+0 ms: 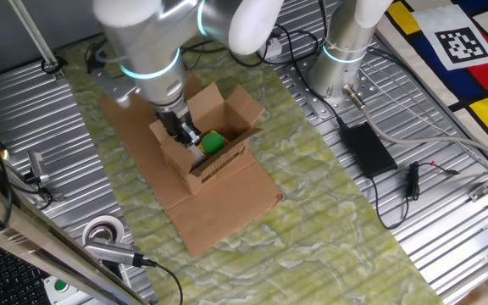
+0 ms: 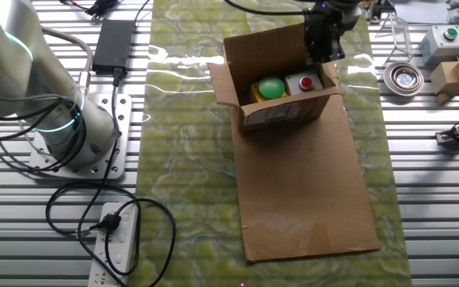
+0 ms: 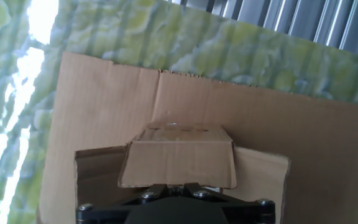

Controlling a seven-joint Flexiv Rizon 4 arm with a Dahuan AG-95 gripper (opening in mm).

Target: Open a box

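On the large flat brown cardboard sheet (image 2: 305,203) lying over the green marbled mat (image 2: 182,159), the small brown corrugated cardboard box (image 2: 281,112) is sitting with most flaps already standing open, exposing a green ball (image 2: 272,88) and a grey block with a red button (image 2: 303,83). The black two-finger gripper (image 1: 185,133) is working at one side flap (image 3: 178,155); its fingers are closed. Little seems left beyond folding that flap outward, and the sheet beyond that edge is offering free room.

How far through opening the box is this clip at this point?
Mostly done: the small brown cardboard box stands open on the flat cardboard sheet, showing a green round object and a red-buttoned grey unit. The gripper is at one side flap; folding it fully outward remains.
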